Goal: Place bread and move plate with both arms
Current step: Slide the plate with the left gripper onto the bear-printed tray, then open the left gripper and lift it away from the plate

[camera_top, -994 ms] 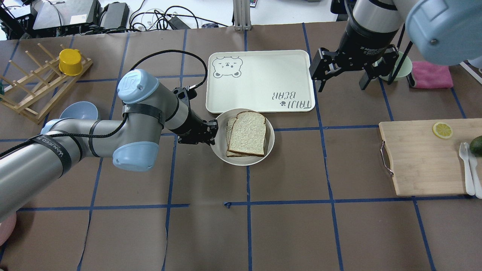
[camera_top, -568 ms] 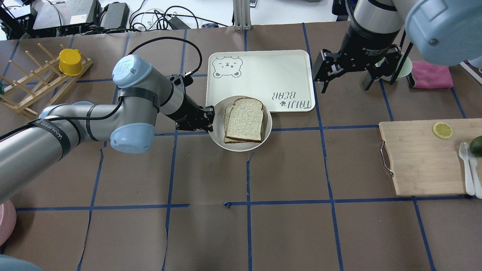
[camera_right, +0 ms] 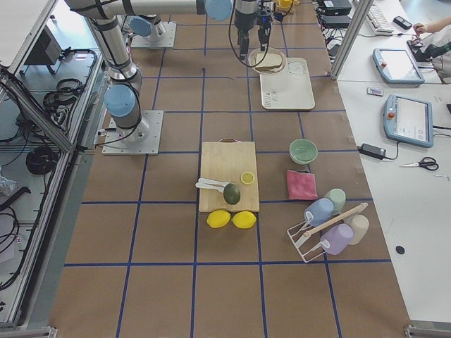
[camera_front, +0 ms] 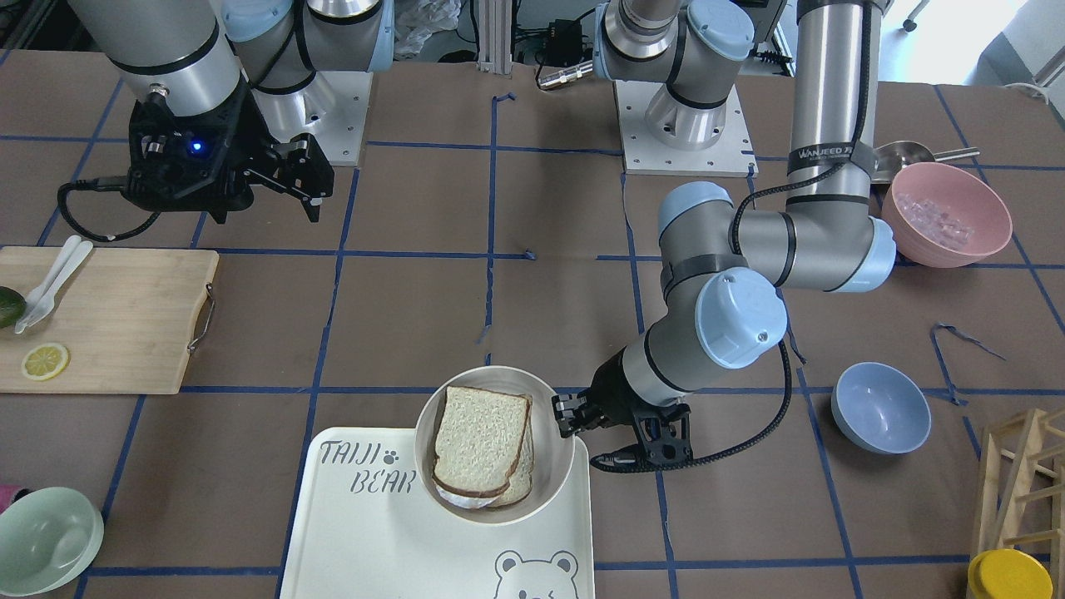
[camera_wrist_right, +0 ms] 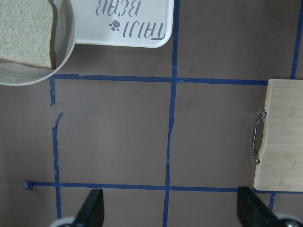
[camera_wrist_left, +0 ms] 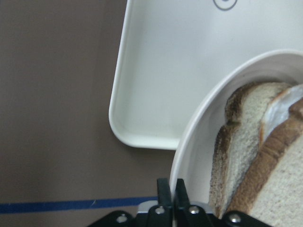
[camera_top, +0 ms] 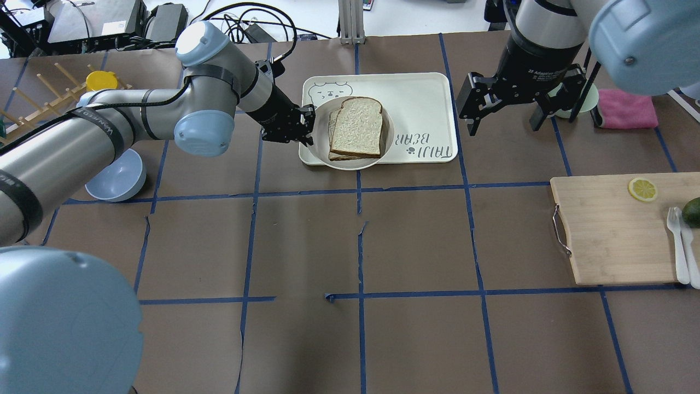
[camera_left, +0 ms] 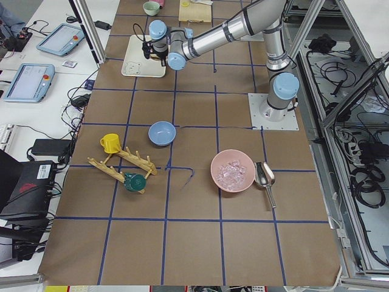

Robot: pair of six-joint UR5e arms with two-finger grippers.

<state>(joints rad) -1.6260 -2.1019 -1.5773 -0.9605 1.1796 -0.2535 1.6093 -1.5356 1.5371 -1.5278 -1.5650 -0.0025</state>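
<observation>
Step in hand: carrying the loaded plate [camera_top: 350, 164] onto the tray [camera_top: 418, 98], as I judge it; the bread [camera_top: 356, 127] already lies on the plate, on top of a paler slice [camera_top: 332, 131].
Grip, at the left: only one edge of the rim is held, so the plate should be kept level and moved slowly, or the far side may dip and the slices slide.
Plate, in the middle: it sits over the tray's near left corner and overhangs the tray's near edge. Whether it rests on the tray or hangs just above it, I cannot tell. It should probably go further in over the flat middle before release, so that the raised tray edge does not tip it.
Release: lower until the base is flat, then open and back away to the left without dragging the rim.
Left hand [camera_top: 304, 125]: pressed together on the plate's left rim, pinching it between the two fingers; the wrist view shows the fingers nearly meeting on the thin edge.
Right hand [camera_top: 503, 126]: spread wide, holding nothing and touching nothing, hanging above the bare desk [camera_top: 415, 246] just beside the tray's right edge.
</observation>
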